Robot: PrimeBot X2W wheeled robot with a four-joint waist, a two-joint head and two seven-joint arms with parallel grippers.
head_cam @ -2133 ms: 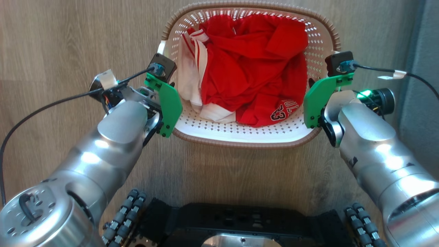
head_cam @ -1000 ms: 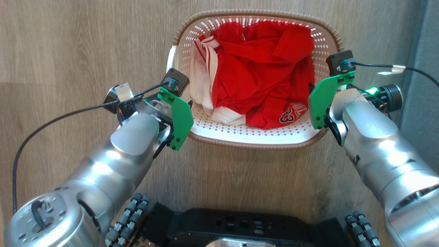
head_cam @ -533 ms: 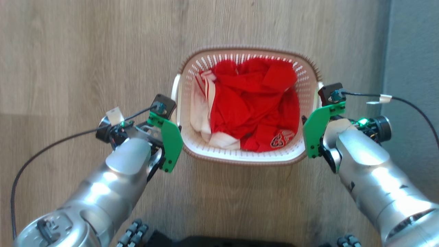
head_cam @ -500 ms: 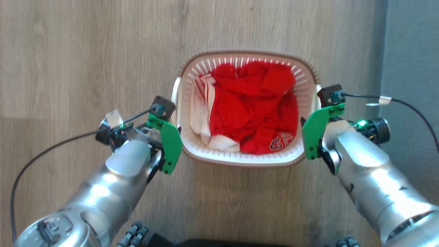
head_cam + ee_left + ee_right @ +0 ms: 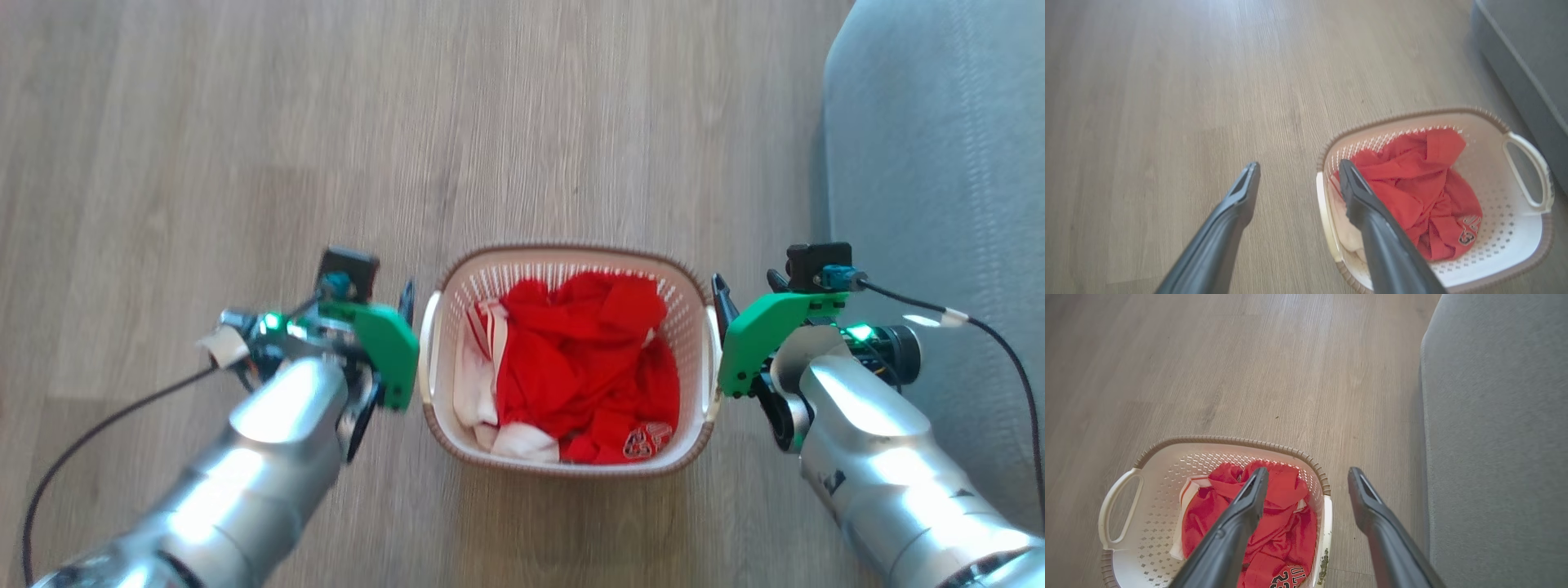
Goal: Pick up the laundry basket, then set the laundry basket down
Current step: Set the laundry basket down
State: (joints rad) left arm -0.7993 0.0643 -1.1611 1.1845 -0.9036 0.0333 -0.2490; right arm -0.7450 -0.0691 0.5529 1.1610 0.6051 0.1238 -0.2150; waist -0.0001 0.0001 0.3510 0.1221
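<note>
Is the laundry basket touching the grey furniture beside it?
Apart. Right wrist view shows bare floor between the laundry basket and the grey furniture.

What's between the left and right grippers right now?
The laundry basket holding red-and-white clothes, with the left gripper and right gripper flanking it; the head view shows it.
</note>
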